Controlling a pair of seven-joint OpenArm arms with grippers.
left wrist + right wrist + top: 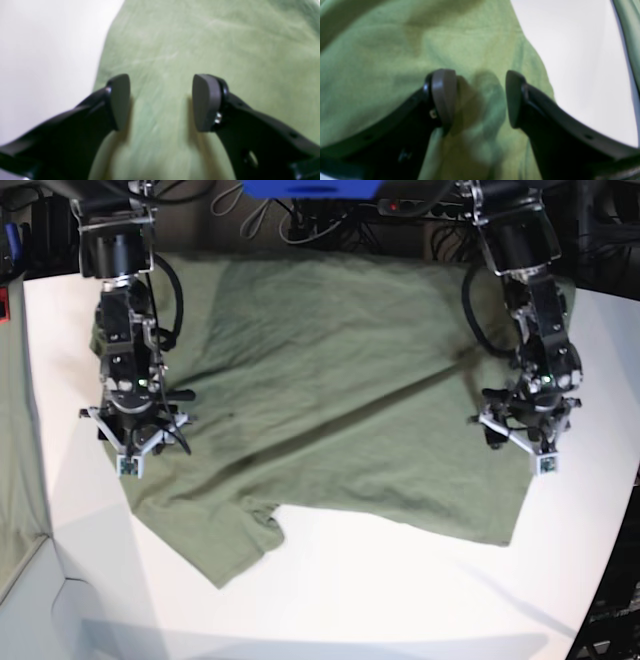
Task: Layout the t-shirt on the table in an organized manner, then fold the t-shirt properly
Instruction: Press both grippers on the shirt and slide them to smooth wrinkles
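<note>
The olive-green t-shirt (340,400) lies spread across the white table (400,590), wrinkled, with one sleeve (235,545) pointing toward the near edge. My left gripper (522,425) stands open over the shirt's right side. In the left wrist view its fingertips (162,102) hover low over the fabric (212,45) near the cloth's edge, with nothing between them. My right gripper (135,428) is open over the shirt's left side. In the right wrist view its fingertips (480,98) straddle a small rumple of green cloth (382,62) without closing on it.
Cables and a blue object (310,188) run along the far edge behind the arms. A strip of greenish cloth (15,460) lies beyond the table's left edge. Bare white tabletop (45,50) shows beside the shirt and along the near side.
</note>
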